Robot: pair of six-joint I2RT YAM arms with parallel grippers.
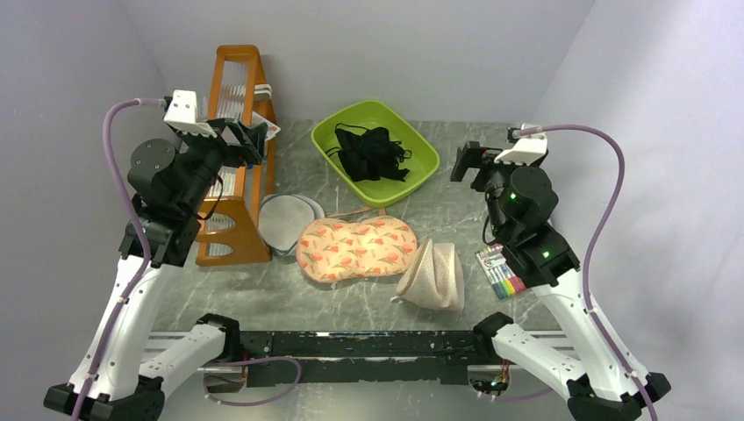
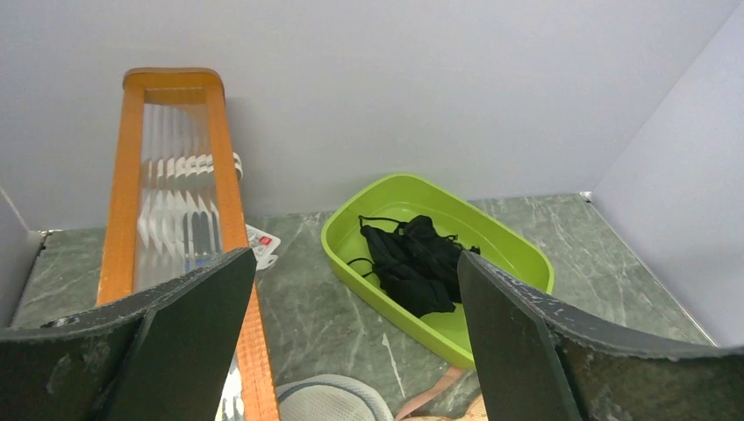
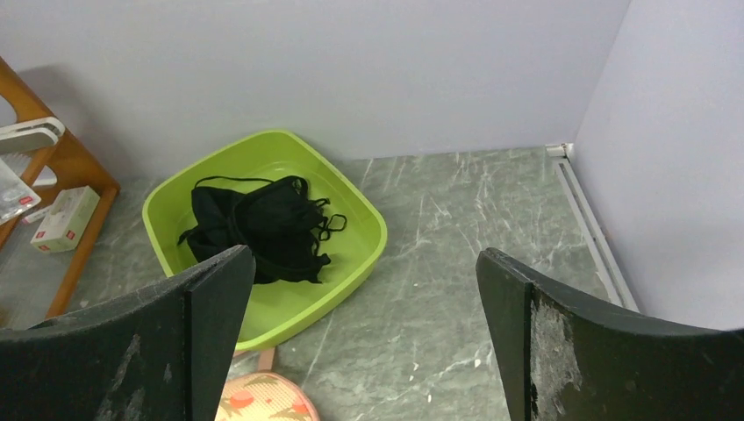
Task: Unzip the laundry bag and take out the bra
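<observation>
Left gripper (image 1: 253,140) and right gripper (image 1: 463,163) gape empty; one should pin the laundry bag (image 1: 355,248) flat while the other unzips.

The left arm (image 1: 132,294) and the right arm (image 1: 575,303) rise from bases at 7 and 5 o'clock, elbows bent. The left pincer (image 1: 253,140) hangs aloft at 10 o'clock, aimed toward 12 o'clock. The right pincer (image 1: 465,163) hangs at 2 o'clock, aimed toward 12 o'clock. Both gape wide.
</observation>
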